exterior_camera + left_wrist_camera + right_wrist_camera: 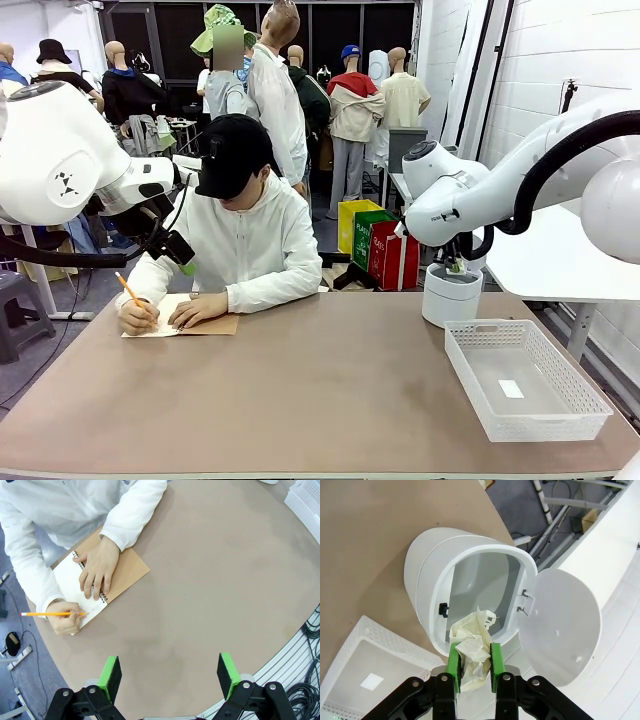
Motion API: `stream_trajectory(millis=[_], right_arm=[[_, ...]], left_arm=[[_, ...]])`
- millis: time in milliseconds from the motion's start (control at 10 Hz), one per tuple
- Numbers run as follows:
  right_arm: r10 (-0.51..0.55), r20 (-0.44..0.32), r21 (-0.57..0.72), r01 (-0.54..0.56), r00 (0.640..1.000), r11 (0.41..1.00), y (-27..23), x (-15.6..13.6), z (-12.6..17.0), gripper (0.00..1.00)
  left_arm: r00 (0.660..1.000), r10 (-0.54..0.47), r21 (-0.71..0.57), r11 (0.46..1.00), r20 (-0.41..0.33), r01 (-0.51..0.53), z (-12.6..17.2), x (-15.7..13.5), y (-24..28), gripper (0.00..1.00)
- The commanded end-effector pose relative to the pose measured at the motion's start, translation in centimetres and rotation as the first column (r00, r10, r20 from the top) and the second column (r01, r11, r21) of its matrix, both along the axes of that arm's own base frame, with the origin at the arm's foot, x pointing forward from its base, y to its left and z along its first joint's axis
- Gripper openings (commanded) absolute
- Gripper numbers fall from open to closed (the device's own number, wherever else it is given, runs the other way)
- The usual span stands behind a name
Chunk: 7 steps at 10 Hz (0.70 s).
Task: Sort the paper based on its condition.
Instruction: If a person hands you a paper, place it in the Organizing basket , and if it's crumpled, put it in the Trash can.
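The paper [472, 647], a crumpled off-white ball, is pinched between the right jaws and hangs over the near rim of the white bin [427, 565]. The bin's mouth lies straight ahead, with its lid [565, 625] swung aside. The left jaws stand spread and empty above the surface [210, 580].

Left claw [169, 660] wide open — right claw [474, 652] in a tight pinch.
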State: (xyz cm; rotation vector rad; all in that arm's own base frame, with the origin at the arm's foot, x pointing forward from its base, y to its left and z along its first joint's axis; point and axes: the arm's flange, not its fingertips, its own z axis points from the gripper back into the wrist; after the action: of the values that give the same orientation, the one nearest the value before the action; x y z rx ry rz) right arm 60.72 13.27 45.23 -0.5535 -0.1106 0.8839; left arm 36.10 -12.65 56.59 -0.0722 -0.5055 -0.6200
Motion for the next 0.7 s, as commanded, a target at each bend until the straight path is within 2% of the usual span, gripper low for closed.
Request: stream_trajectory(millis=[0,500,600], right_arm=[[-0.011,0.038,-0.033,0.012,0.999,0.999,-0.5,1.1,-0.3,0.29],[-0.017,0.024,-0.020,0.017,1.000,1.000,-0.3,2.3,-0.9,0.29],[-0.020,0.020,-0.017,0.020,1.000,1.000,-0.6,2.4,-0.9,0.38]], left_arm=[[1.000,-0.001,-0.005,1.000,0.001,0.001,0.1,0.0,0.1,1.00],[1.000,-0.001,-0.005,1.000,0.001,0.001,0.1,0.0,0.1,1.00],[1.000,-0.001,-0.005,1.000,0.001,0.001,0.1,0.0,0.1,1.00]])
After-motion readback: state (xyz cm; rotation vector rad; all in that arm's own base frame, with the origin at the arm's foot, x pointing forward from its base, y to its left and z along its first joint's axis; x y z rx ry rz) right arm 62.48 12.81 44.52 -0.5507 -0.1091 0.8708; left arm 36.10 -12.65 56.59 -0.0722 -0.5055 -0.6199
